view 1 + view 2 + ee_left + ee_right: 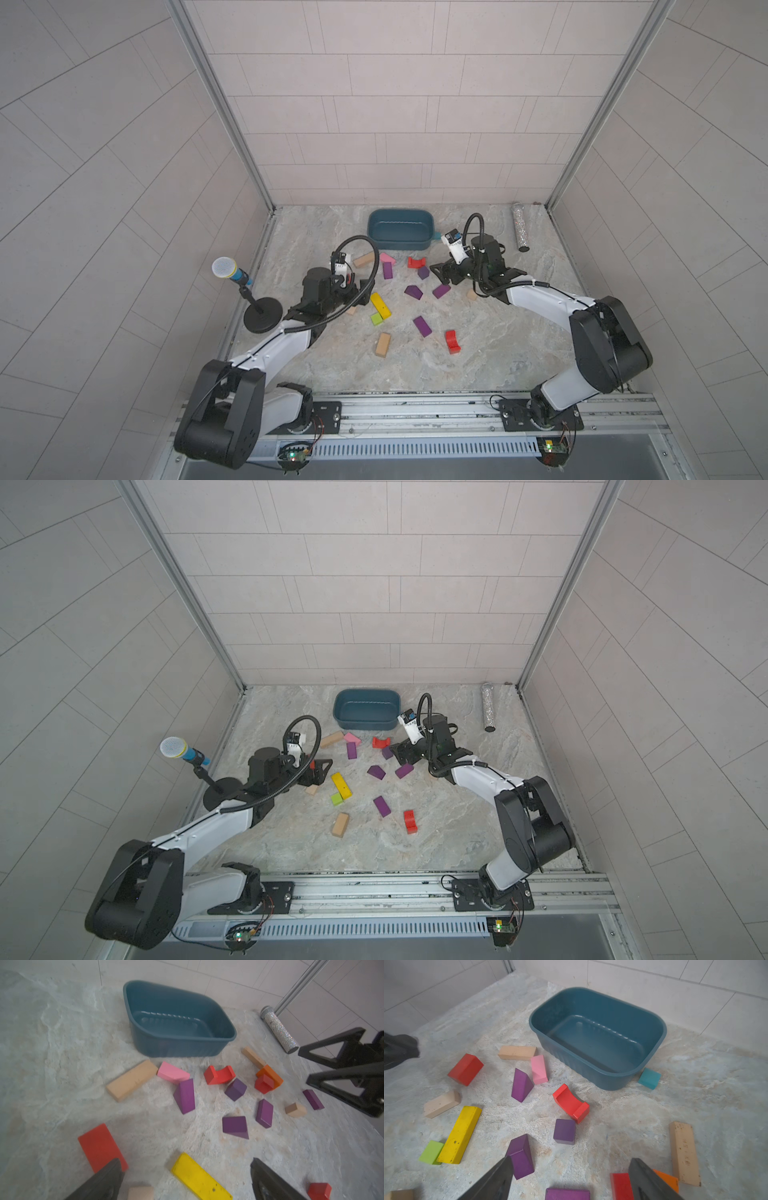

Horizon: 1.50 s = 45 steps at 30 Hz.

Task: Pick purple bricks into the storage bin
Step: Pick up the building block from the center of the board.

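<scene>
Several purple bricks lie scattered in front of the storage bin (400, 245): a wedge (387, 270), a cube (423, 272), a roof-shaped one (413, 291), a bar (441, 291) and a nearer bar (422, 326). The bin (591, 1073) is empty. My right gripper (571, 1158) hovers open, just right of the cube, over a purple bar (566, 1193), with a purple wedge (521, 1157) beside one finger. My left gripper (186, 1160) stands open above the yellow bar (199, 1178), left of the purple group, holding nothing.
Red (451, 341), pink (386, 257), green (376, 319) and plain wooden blocks (382, 344) lie among the purple ones. A teal cube (649, 1078) touches the bin's corner. A microphone on a stand (226, 270) is at the left edge, a glitter tube (519, 226) at the back right.
</scene>
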### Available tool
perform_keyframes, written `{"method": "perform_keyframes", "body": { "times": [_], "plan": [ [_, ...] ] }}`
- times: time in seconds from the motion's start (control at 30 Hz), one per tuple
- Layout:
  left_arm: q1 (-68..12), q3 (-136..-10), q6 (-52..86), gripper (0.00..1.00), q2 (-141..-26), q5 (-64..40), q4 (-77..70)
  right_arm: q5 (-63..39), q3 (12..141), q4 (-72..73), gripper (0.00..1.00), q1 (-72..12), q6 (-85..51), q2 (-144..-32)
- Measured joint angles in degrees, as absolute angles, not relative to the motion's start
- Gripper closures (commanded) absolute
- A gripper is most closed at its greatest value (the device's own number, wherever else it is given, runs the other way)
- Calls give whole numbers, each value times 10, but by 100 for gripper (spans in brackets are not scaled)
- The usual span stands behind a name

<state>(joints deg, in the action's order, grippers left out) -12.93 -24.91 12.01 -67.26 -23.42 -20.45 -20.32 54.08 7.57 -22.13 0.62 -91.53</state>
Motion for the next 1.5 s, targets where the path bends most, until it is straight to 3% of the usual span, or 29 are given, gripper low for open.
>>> {"method": "perform_keyframes", "body": {
  "times": [0.23, 0.5, 1.07, 1.27, 1.5],
  "plan": [
    [-133, -188, 140, 0, -605, -242, -313, -153, 615, 22, 16, -277, 19, -1008],
    [-169, -194, 131, 0, -599, -199, -293, -136, 629, 14, 18, -294, 9, -1063],
    [-169, -176, 146, 0, -591, -164, -303, -93, 630, 67, 40, -301, -20, -1119],
    [-169, -163, 148, 0, -591, -164, -312, -84, 619, 93, 56, -301, -26, -1119],
    [-169, -162, 150, 0, -591, -165, -314, -80, 628, 98, 65, -301, -28, -1119]
  ]
}}
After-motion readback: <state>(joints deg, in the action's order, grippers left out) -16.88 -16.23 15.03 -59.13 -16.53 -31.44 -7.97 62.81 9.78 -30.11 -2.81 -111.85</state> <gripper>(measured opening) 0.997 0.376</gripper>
